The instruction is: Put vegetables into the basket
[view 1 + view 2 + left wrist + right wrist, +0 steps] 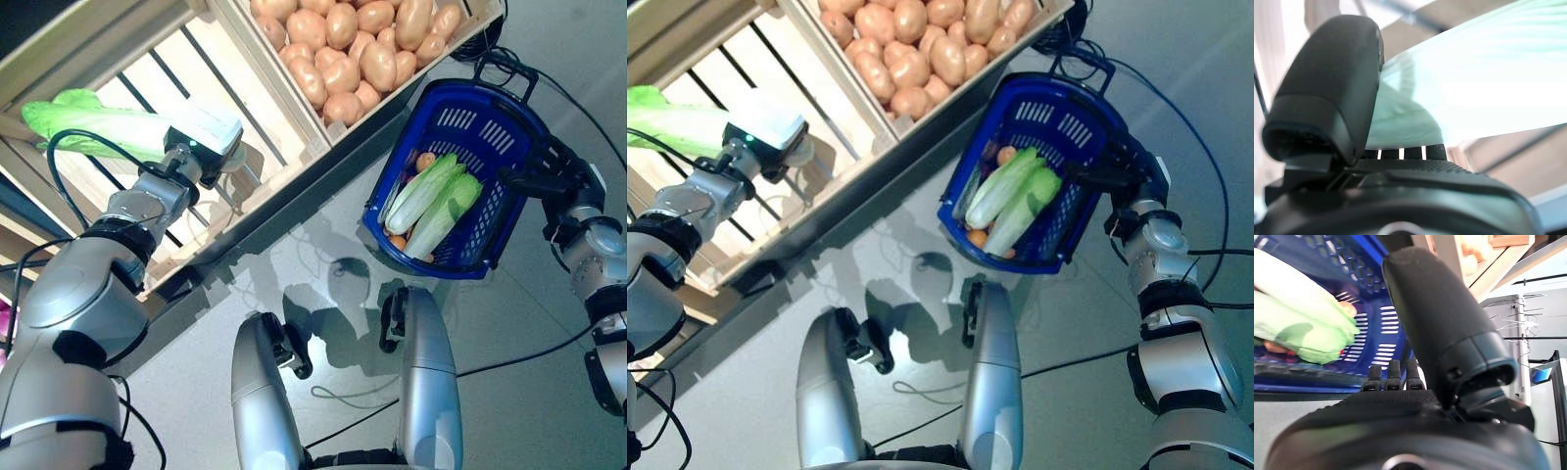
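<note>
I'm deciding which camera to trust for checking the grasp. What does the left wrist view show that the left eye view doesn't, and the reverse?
Only the left wrist view shows the left hand with its dark thumb against the pale green leafy cabbage. The left eye view, unlike the left wrist view, shows the blue plastic basket holding two cabbages, the wooden crate of brown potatoes, and the right hand at the basket. Both show the cabbage held in the slatted crate.

The left hand (201,147) is mostly hidden under its white wrist box, so its fingers on the cabbage (93,122) cannot be read from above. The potatoes (358,49) are cut off at the far edge. In the basket (495,127), small orange things (424,162) lie half hidden under two cabbages (431,201). The right hand (1117,171) is plainly visible at the basket's rim.
</note>
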You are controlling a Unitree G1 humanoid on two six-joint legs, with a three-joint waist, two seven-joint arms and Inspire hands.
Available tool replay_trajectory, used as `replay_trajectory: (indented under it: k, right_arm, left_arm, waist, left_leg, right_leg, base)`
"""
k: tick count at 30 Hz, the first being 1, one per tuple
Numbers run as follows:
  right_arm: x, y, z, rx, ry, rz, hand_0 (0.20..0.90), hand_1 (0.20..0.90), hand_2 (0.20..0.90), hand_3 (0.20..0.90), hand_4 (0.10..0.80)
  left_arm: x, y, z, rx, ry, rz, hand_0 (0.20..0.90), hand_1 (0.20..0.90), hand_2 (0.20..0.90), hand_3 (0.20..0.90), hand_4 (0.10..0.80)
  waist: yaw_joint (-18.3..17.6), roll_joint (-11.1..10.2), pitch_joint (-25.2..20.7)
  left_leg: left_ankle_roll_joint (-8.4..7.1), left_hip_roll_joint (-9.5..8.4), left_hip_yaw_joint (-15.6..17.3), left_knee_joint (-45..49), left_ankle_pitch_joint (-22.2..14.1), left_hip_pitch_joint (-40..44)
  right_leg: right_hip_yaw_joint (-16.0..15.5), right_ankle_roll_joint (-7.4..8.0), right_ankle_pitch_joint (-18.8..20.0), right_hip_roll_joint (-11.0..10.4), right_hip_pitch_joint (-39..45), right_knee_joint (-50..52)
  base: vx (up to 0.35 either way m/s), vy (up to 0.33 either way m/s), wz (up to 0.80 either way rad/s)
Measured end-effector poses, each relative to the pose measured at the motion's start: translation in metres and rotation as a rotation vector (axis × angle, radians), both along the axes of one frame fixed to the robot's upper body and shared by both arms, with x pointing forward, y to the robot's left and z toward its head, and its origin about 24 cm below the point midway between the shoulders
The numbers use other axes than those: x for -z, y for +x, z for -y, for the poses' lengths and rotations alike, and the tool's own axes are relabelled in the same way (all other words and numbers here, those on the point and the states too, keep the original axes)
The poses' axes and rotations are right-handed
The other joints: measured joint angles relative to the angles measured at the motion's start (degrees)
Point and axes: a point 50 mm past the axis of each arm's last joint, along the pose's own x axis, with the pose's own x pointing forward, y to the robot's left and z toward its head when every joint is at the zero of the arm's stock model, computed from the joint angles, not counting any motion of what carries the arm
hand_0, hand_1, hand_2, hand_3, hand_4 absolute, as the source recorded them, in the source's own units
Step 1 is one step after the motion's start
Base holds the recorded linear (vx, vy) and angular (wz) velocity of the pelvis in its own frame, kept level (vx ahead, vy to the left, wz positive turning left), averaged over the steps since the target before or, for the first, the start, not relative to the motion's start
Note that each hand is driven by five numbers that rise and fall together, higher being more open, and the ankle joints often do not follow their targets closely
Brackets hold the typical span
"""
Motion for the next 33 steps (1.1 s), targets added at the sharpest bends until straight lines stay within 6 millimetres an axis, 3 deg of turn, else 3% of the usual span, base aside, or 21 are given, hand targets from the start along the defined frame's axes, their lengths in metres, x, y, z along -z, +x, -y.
replay_trajectory:
  k: [6, 10, 15, 21, 24, 27, 29, 33]
  right_arm:
    - [-0.002, 0.003, -0.008, -0.024, 0.033, 0.031, 0.9, 0.9, 0.9, 0.9, 0.8]
    - [0.02, 0.002, -0.019, -0.052, 0.061, -0.011, 0.9, 0.9, 0.9, 0.9, 0.8]
    - [0.033, 0.001, -0.039, -0.125, 0.043, -0.017, 0.9, 0.9, 0.9, 0.9, 0.8]
    - [0.033, 0.002, -0.069, -0.252, 0.004, 0.006, 0.9, 0.9, 0.9, 0.9, 0.8]
    - [0.034, 0.003, -0.088, -0.344, 0.023, 0.027, 0.9, 0.9, 0.9, 0.9, 0.8]
    - [0.04, 0.0, -0.099, -0.401, 0.015, 0.022, 0.9, 0.9, 0.9, 0.9, 0.8]
    - [0.049, -0.001, -0.105, -0.421, 0.027, -0.023, 0.9, 0.9, 0.9, 0.9, 0.8]
    - [0.057, -0.004, -0.118, -0.464, 0.056, -0.045, 0.9, 0.9, 0.9, 0.9, 0.8]
  left_arm:
    - [-0.013, -0.006, 0.002, 0.118, -0.058, 0.071, 0.3, 0.3, 0.3, 0.3, 0.4]
    - [-0.015, -0.012, 0.008, 0.219, -0.268, 0.143, 0.3, 0.3, 0.3, 0.3, 0.4]
    - [-0.008, -0.022, 0.012, 0.318, -0.551, 0.164, 0.3, 0.3, 0.3, 0.3, 0.4]
    - [0.001, -0.029, 0.015, 0.365, -0.966, 0.121, 0.3, 0.3, 0.3, 0.3, 0.4]
    - [0.016, -0.032, 0.015, 0.381, -1.281, 0.056, 0.3, 0.3, 0.3, 0.3, 0.4]
    - [0.034, -0.035, 0.023, 0.402, -1.451, -0.031, 0.3, 0.3, 0.3, 0.3, 0.4]
    - [0.052, -0.038, 0.038, 0.438, -1.646, -0.123, 0.3, 0.3, 0.3, 0.3, 0.4]
    - [0.07, -0.046, 0.064, 0.521, -1.79, -0.282, 0.3, 0.3, 0.3, 0.3, 0.4]
  waist:
    - [0.5, -0.9, -0.5]
    - [1.2, -1.9, -5.2]
    - [2.6, -2.0, -6.3]
    - [4.1, -2.1, -8.2]
    - [4.4, -2.1, -9.6]
    - [5.2, -2.3, -11.7]
    - [6.0, -1.8, -12.9]
    - [6.0, -1.7, -15.7]
  left_leg:
    - [-1.22, -1.48, 1.0, -8.1, 1.5, 9.9]
    - [-2.27, -2.4, 1.2, -14.2, 3.2, 14.2]
    - [-2.98, -3.64, 2.8, -23.5, 6.1, 22.9]
    - [-3.95, -4.93, 2.8, -36.4, 11.4, 31.5]
    - [-4.43, -5.86, 2.8, -45.6, 15.3, 37.2]
    - [-4.79, -6.53, 2.8, -51.5, 17.5, 41.2]
    - [-5.06, -6.96, 3.0, -60.4, 21.3, 47.0]
    - [-5.06, -7.57, 2.6, -68.4, 24.6, 51.4]
  right_leg:
    - [-1.0, 0.14, 0.1, -0.2, 9.1, -5.9]
    - [-2.4, 0.12, 0.1, 0.0, 13.2, -10.3]
    - [-3.8, 0.22, 1.7, 0.1, 21.0, -17.6]
    - [-6.5, 0.16, 5.5, 1.9, 29.8, -28.7]
    - [-7.5, 0.49, 8.4, 3.6, 35.3, -36.7]
    - [-8.3, 0.58, 9.8, 4.5, 38.8, -41.3]
    - [-8.3, 0.98, 12.9, 6.6, 44.0, -48.8]
    - [-8.2, 1.79, 15.9, 8.1, 48.4, -56.4]
  base:
    - [0.115, -0.018, 0.02]
    - [0.106, -0.028, 0.05]
    - [0.083, -0.029, -0.03]
    - [0.097, -0.034, 0.03]
    - [0.04, -0.018, 0.05]
    - [0.067, -0.028, 0.02]
    - [0.049, -0.011, -0.04]
    - [0.033, -0.005, 0.07]
